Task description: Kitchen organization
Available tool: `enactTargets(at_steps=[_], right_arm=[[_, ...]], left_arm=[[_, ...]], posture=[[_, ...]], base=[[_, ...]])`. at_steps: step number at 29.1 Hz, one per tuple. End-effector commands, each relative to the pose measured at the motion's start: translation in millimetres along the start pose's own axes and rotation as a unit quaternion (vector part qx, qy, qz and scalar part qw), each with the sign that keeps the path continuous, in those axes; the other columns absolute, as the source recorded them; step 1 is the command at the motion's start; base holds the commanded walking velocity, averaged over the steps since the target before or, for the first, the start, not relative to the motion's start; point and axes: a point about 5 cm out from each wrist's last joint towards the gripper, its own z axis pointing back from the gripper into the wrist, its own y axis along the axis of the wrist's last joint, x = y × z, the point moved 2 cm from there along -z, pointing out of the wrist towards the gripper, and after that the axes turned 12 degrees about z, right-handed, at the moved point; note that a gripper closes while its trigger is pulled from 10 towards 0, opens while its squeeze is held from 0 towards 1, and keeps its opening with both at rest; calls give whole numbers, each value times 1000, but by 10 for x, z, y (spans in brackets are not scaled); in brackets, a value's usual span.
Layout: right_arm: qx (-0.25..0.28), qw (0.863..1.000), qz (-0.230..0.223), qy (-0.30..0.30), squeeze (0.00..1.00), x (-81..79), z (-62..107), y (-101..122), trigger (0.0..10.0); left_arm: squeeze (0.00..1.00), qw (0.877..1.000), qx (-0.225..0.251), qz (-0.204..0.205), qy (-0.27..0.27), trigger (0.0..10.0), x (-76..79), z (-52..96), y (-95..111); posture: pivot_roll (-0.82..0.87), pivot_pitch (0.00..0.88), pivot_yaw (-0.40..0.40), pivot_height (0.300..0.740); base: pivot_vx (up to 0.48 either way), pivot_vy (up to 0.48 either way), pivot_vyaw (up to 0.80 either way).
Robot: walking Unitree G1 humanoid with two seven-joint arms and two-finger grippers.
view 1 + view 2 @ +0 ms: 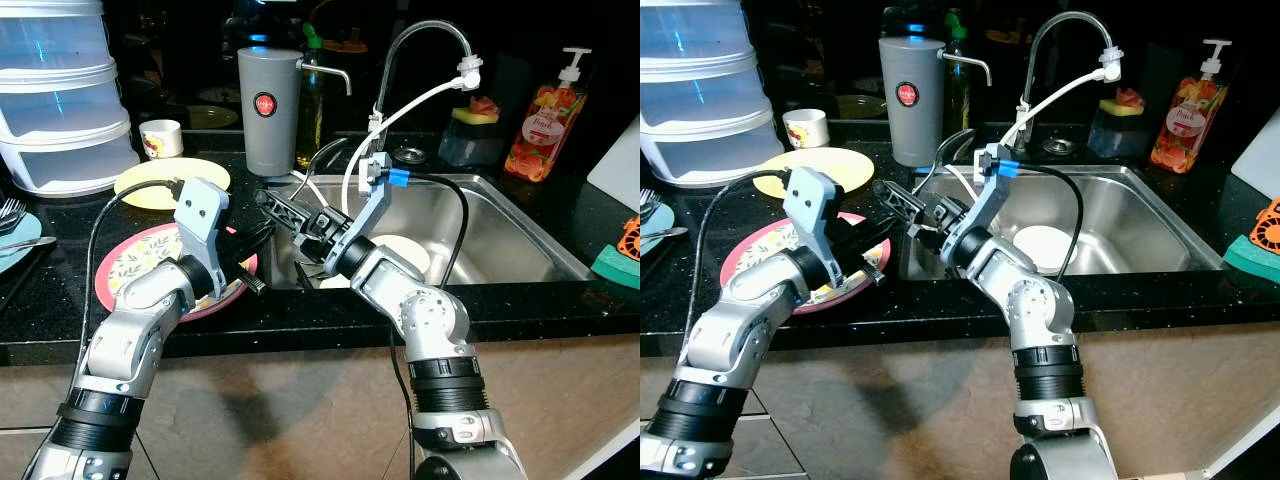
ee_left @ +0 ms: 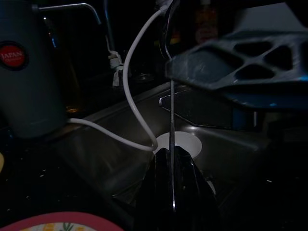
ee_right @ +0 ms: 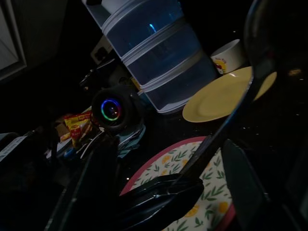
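Observation:
A metal spoon stands up out of my left gripper, which is shut on its handle, above the counter edge between a pink floral plate and the sink. My right gripper reaches leftward over the sink's left rim to meet it. In the right wrist view its fingers are spread open on either side of the spoon handle, with the bowl dark and close to the camera. Whether they touch the spoon is unclear. A white dish lies in the sink.
A yellow plate, a small cup and stacked clear containers sit at the back left. A grey canister, the faucet with a white hose, a sponge holder and a soap bottle line the back.

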Motion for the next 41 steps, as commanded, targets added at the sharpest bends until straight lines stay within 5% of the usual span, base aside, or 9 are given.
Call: enactTargets(at_steps=[1, 37, 41], right_arm=[[6, 1000, -7, 12, 0, -49, 3, 25, 0], [25, 1000, -12, 4, 0, -13, 16, 74, 0], [87, 994, -71, -1, 0, 17, 25, 246, 0]], left_arm=[[0, 1000, -10, 9, -11, 0, 48, -1, -50], [0, 999, -30, 13, -30, 0, 96, 7, -92], [0, 999, -16, 23, -24, 0, 75, 0, -60]], posture=[[61, 0, -19, 740], [64, 0, -7, 740], [63, 0, -7, 740]], base=[[0, 0, 0], [0, 0, 0], [0, 0, 0]])
